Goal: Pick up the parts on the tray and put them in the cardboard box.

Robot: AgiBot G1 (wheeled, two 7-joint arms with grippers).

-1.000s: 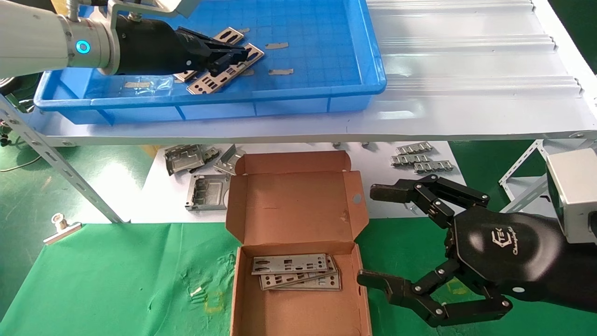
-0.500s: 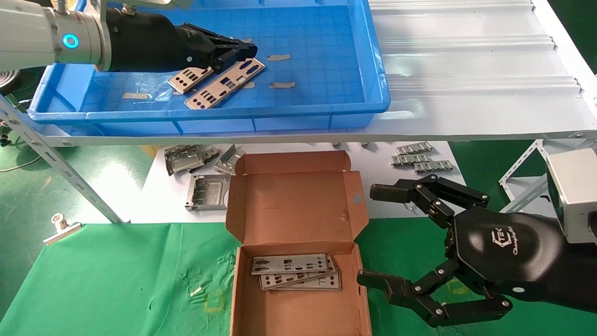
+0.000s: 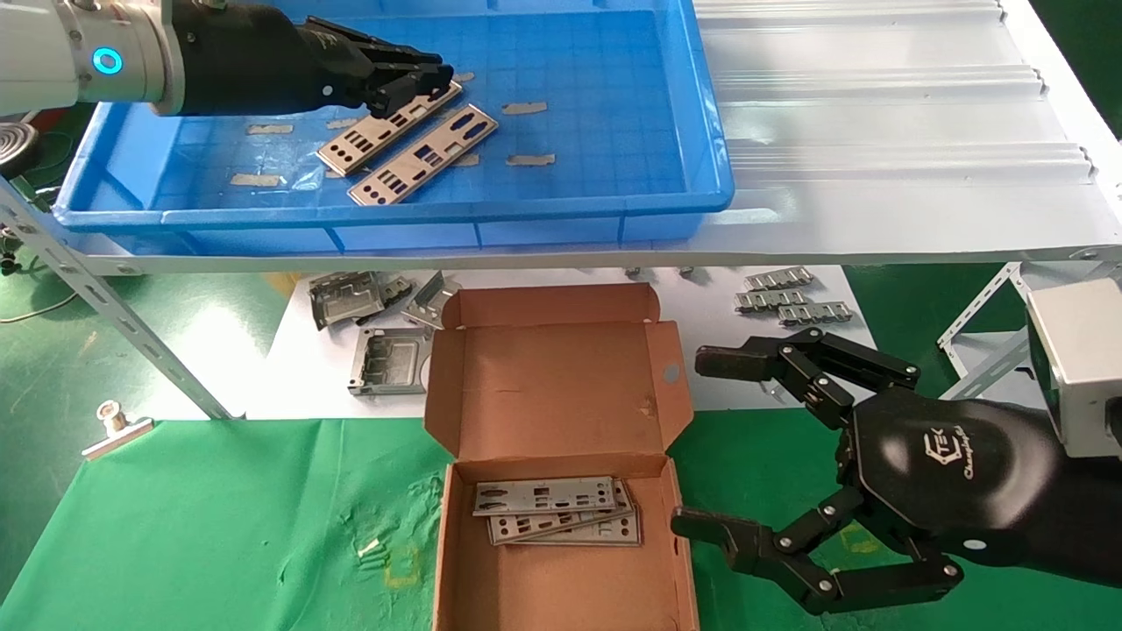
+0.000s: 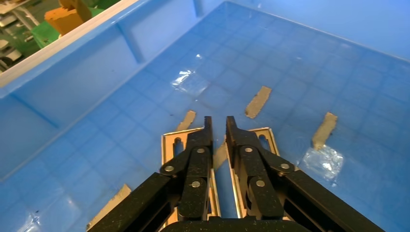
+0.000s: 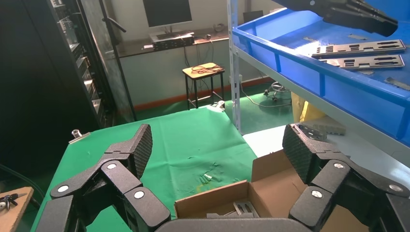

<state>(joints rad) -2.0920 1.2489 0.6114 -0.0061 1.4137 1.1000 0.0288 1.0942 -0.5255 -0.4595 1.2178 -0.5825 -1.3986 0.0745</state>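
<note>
Just under left gripper (image 3: 427,77): parts (image 3: 386,131)

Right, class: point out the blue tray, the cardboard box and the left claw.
blue tray (image 3: 526,206), head view, on its front rim.
cardboard box (image 3: 561,386), head view, on the open lid's inner face.
left claw (image 4: 218,126), left wrist view, midway between its nearly closed fingertips.

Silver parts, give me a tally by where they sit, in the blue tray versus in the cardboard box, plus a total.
Parts in the tray: 2, one under the left pincer, one beside it.
Parts in the cardboard box: 3, in an overlapping stack.
Total: 5.
</note>
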